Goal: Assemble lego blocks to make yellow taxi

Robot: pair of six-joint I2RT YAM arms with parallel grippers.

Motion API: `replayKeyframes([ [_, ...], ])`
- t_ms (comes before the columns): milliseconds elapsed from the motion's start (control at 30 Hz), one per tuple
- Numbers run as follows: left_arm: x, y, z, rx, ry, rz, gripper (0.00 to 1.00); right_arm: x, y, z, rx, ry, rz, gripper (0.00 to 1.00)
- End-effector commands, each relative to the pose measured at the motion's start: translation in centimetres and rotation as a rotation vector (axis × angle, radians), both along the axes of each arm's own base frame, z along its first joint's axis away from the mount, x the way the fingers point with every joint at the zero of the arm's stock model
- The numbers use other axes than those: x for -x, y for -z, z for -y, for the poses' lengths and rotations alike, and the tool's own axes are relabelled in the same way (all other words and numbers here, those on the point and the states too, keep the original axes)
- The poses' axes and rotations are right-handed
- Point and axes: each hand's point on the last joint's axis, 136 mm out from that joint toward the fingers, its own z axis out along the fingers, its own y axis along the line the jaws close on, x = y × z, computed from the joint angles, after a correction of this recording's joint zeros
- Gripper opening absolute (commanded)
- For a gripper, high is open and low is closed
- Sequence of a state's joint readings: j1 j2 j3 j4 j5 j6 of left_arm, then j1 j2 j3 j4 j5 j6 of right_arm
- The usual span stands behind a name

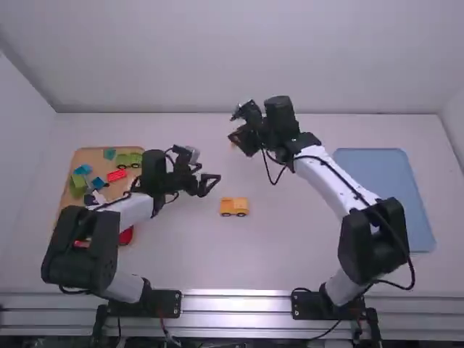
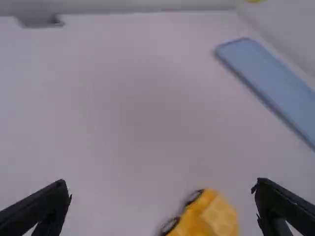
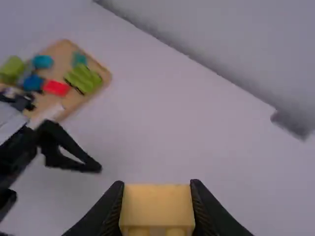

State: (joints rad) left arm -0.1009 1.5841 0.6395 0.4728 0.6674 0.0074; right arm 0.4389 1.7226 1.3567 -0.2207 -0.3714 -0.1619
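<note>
White table [image 1: 290, 246]; right arm [image 1: 326, 183] angled inward, jaws pinching yellow block [image 3: 157, 205].

And it's one wooden tray [image 1: 94, 156], one blue tray [image 1: 384, 196]! One yellow wheeled block [image 1: 234, 206], one yellow block [image 3: 157, 204], one green wheeled block [image 1: 129, 159], one green block [image 1: 77, 185] (two apiece, folks)!

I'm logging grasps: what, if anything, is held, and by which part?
The right gripper holds a pale yellow plastic block by opposite sides; the open left gripper holds nothing.
</note>
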Motion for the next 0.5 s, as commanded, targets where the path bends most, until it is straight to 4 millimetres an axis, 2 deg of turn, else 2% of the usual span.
replayKeyframes([
  [0, -2.4, 1.3, -2.7, -0.203, -0.22, 0.042, 0.99, -0.7, 1.0, 2.2, 0.167, 0.146, 0.022, 0.14],
  [100, -3.5, 0.2, -4.2, -0.27, -0.378, 0.054, 0.99, 1.6, 3.9, 2.4, 0.242, 0.151, -0.106, 0.11],
  [133, -3.5, -1.1, -5.2, -0.287, -0.436, 0.055, 0.99, 2.6, 4.9, 2.2, 0.265, 0.132, -0.146, 0.11],
  [167, -3.5, -1.6, -5.6, -0.286, -0.463, 0.05, 0.99, 2.9, 5.3, 2.2, 0.276, 0.125, -0.16, 0.11],
  [233, -3.2, -4.0, -7.4, -0.271, -0.566, 0.042, 0.99, 3.7, 6.3, 1.8, 0.302, 0.102, -0.187, 0.11],
  [300, -2.3, -6.8, -8.6, -0.268, -0.623, 0.077, 0.99, 4.2, 6.9, 1.1, 0.316, 0.078, -0.196, 0.11],
  [400, 0.3, -11.5, -10.5, -0.262, -0.709, 0.162, 0.99, 4.7, 7.1, -0.5, 0.316, 0.022, -0.173, 0.09],
  [467, 2.3, -13.5, -11.8, -0.267, -0.768, 0.206, 0.99, 5.2, 7.0, -2.0, 0.294, -0.053, -0.15, 0.1],
])
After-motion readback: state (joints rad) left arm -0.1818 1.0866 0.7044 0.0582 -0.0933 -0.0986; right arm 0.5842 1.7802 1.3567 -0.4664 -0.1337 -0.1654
